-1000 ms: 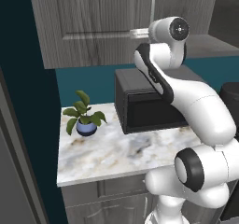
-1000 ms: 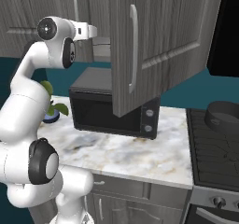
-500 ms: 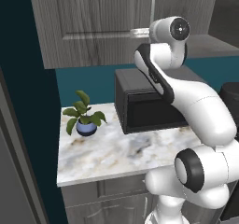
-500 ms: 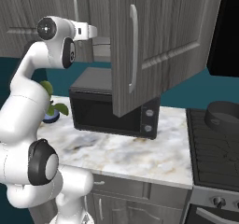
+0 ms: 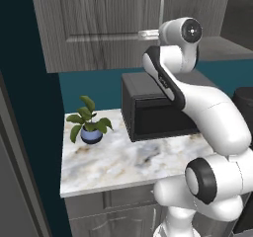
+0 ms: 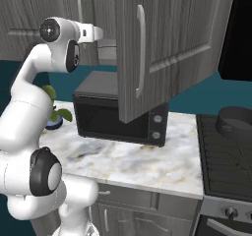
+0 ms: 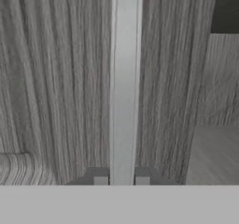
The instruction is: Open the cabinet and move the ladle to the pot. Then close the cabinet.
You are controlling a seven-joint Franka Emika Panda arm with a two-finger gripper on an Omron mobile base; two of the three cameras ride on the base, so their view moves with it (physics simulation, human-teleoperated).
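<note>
While its right-hand door (image 6: 167, 48) hangs wide open over the counter, the dark woodgrain cabinet (image 5: 113, 26) has the arm raised against its left door. Below stand the black microwave (image 6: 118, 117) and the marble counter (image 5: 123, 162). On the stove to the right sits the dark pot (image 6: 235, 123). A small potted plant (image 5: 90, 124) stands near the microwave. The gripper (image 7: 121, 178) straddles a vertical silver handle (image 7: 125, 78), its fingers set narrowly either side of the bar.
</note>
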